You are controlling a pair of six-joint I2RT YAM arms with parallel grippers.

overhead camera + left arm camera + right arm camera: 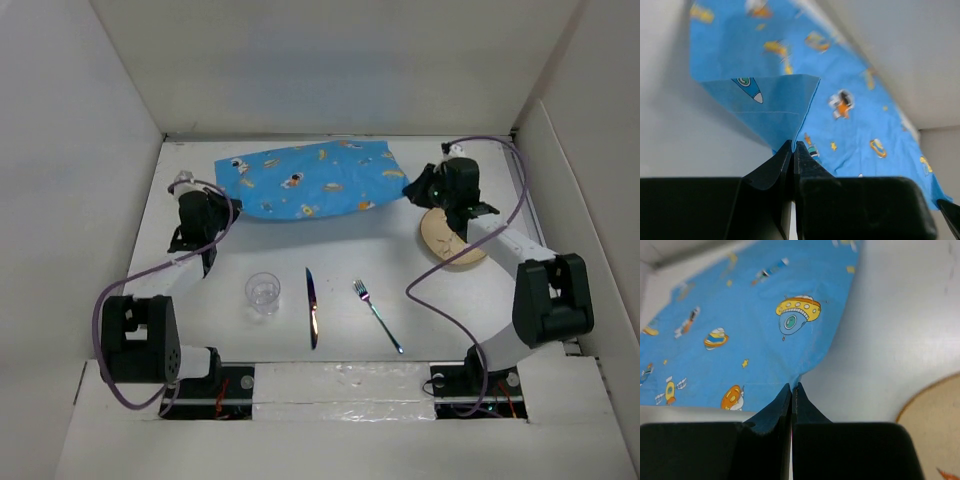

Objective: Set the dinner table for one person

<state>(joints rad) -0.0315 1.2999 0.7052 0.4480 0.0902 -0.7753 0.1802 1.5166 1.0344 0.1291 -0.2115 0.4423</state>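
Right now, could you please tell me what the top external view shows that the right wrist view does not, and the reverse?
Only the top external view shows the clear plastic cup, the shiny metal knife and the metal fork, in a row along the near side. Only the right wrist view shows how the right gripper is shut on a corner of the blue cartoon-print cloth placemat. Both show that placemat, the round tan plate and the white matte tabletop.

Blue placemat (310,182) far on the dinner table (330,250); glass (263,293), knife (312,308), fork (377,316) nearer.
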